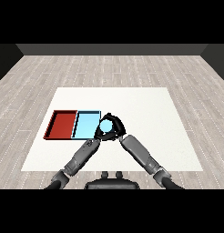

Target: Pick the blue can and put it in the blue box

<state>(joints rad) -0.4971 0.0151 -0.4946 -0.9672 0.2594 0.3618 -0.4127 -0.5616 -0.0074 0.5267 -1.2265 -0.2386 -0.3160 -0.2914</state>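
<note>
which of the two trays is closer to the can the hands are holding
The light blue tray: its right edge sits right beside the blue can held between the hands. The red tray lies on its far side, further left.

Both grey forearms converge toward the centre of the view. The right hand (114, 124) has its fingers curled round the blue can (106, 125). The left hand (100, 134) lies close against it; its finger state cannot be determined.

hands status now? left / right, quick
Left hand: at the near right corner of the light blue tray; fingers too merged with the other hand to tell.
Right hand: curled round the blue can, holding it.
</note>
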